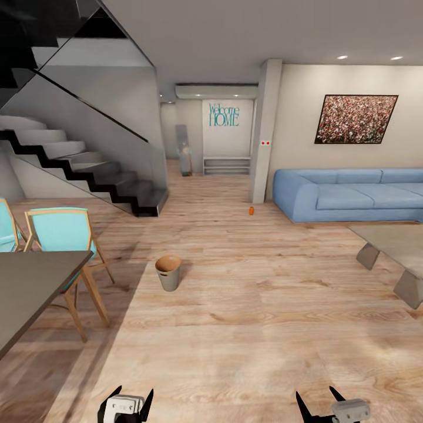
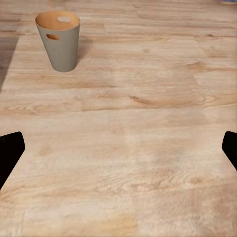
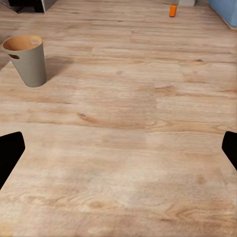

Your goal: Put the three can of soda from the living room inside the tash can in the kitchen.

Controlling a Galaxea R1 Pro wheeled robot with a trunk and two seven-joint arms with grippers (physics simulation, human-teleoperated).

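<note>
On plank floor (image 1: 247, 305), tapered grey bin (image 1: 168, 273).

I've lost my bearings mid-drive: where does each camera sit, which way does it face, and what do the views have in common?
Head view: on the head, looking forward and down the plank floor toward the blue sofa; left gripper and right gripper show at the bottom edge.
Left wrist view: low near the left gripper, facing the floor and trash can; dark fingertips at both sides.
Right wrist view: near the right gripper, facing the floor; fingertips likewise.
Shared: all three show the trash can; head and right wrist show the orange can.
</note>
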